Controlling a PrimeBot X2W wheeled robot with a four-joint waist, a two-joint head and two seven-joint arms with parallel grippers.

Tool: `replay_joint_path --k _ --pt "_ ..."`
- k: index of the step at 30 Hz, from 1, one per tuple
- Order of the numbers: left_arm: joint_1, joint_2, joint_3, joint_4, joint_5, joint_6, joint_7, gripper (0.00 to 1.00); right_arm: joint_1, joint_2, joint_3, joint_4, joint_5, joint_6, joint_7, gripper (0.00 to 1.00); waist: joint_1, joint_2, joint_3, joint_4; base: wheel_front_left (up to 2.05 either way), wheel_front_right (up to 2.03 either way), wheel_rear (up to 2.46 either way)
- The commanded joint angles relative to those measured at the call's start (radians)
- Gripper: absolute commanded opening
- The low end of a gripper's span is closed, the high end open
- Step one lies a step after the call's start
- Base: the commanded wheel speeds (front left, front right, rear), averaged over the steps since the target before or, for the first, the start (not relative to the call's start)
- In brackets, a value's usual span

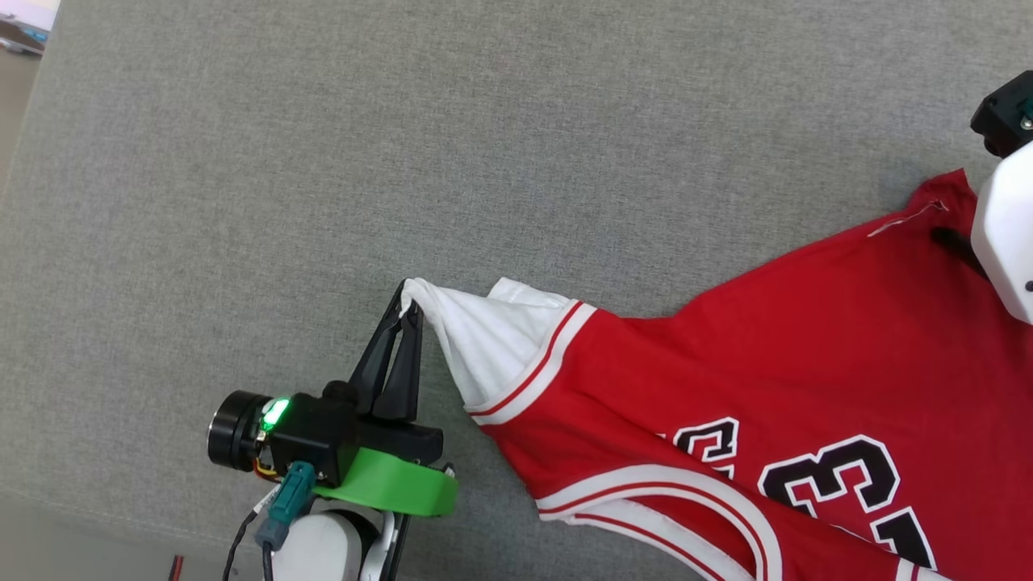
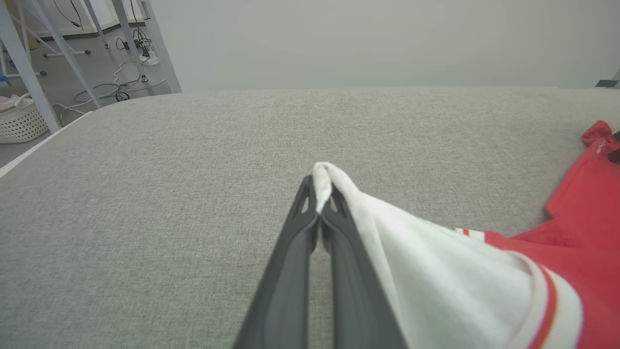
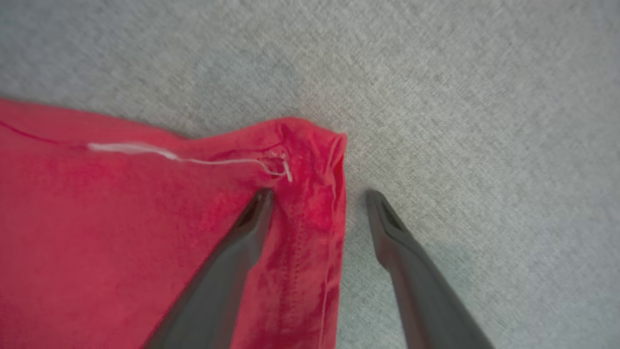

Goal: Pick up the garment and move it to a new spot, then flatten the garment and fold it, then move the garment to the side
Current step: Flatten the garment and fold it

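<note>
In the left wrist view a white basket (image 2: 19, 123) was seen beyond the table (image 2: 145, 194), with something pink (image 2: 8, 102) in it, too small to be made out. The garment (image 1: 726, 379) was spread on the table, its white sleeve tip clamped in the left claw (image 1: 410, 303). Black numerals (image 1: 831, 476) were given by the head view. In the right wrist view the right claw (image 3: 319, 194) was held apart astride a red hem corner, where a loose white thread (image 3: 184, 157) was shown.

Left jaws: pinched shut on garment (image 1: 726, 363) sleeve tip, fingers (image 1: 399, 363) pointing forward. Right jaws: spread wide, tips down, one finger on garment corner, the other just off it.
</note>
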Motion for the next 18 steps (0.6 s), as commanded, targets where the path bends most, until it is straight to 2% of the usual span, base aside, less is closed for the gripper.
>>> replay_joint_path --k 1,2,3,4,11,12,18 --pt "-0.016 -0.004 0.001 0.002 -0.004 0.005 -0.006 0.00 0.045 0.014 0.067 0.039 0.025 0.000 0.003 1.00 0.0000 0.0000 0.005 0.006 0.00 0.00 0.00" --pt "-0.016 -0.004 0.002 0.003 -0.005 0.006 -0.006 0.00 0.046 0.009 0.083 0.045 0.038 0.000 0.001 1.00 0.0000 0.0000 0.003 0.005 0.00 0.00 0.00" --pt "-0.015 -0.004 0.003 0.004 -0.005 0.007 -0.006 0.00 0.044 0.003 0.101 0.050 0.052 0.000 -0.004 0.69 0.0000 0.0000 0.001 0.004 0.00 0.00 0.00" --pt "-0.014 -0.004 0.005 0.005 -0.006 0.007 -0.006 0.00 0.041 -0.002 0.113 0.053 0.059 0.000 -0.010 0.00 0.0000 0.0000 -0.001 0.002 0.00 0.00 0.00" --pt "-0.004 -0.004 0.016 0.015 0.001 0.003 -0.006 0.00 -0.012 -0.029 0.152 0.032 0.085 0.000 -0.168 0.00 0.0000 0.0000 -0.049 -0.016 0.00 0.00 0.00" --pt "0.002 0.000 0.020 0.015 0.009 -0.001 -0.006 0.00 -0.020 -0.025 0.137 0.022 0.108 0.000 -0.224 0.00 0.0000 0.0000 -0.077 -0.026 0.00 0.00 0.00" --pt "0.013 0.017 0.042 -0.003 0.013 -0.013 -0.006 0.00 -0.019 -0.041 0.104 -0.020 0.133 0.000 -0.358 0.00 0.0000 0.0000 -0.160 -0.060 0.00 0.00 0.00"
